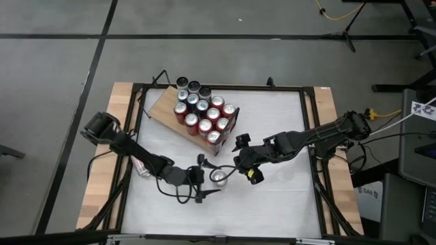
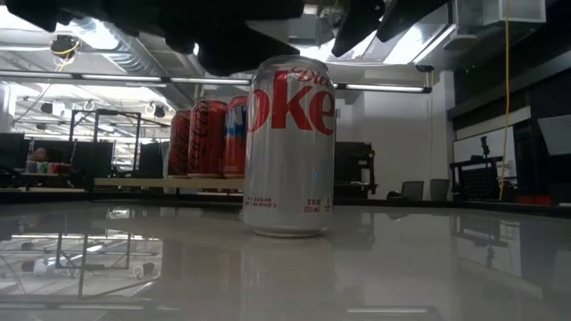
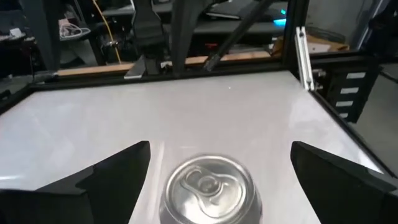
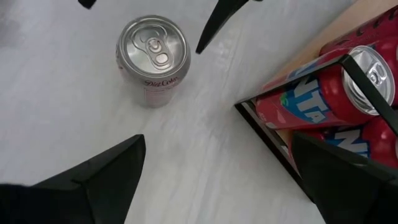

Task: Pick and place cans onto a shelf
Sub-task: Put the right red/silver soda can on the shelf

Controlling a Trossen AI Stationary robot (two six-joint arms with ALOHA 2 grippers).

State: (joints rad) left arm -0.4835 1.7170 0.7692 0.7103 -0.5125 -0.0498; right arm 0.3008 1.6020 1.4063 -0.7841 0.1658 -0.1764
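Most of the job looks done; over a dozen cans [image 1: 202, 114], mostly red, stand packed together on the shelf [image 1: 163, 106] at the far side of the desk [image 1: 272, 197]; two silver cans are left, one upright and one lying on the bare desk, apart from the shelf. The left end effector [image 1: 206, 178] sits around the upright one with fingers spread wide, not gripping; the right end effector [image 1: 246, 163] waits just beside, between can and shelf, fingers also apart. The upright can reads "Diet Coke", with small print partly legible as "sugar" and "calories"; a red can at the shelf's edge shows letters that look like "Fanta".
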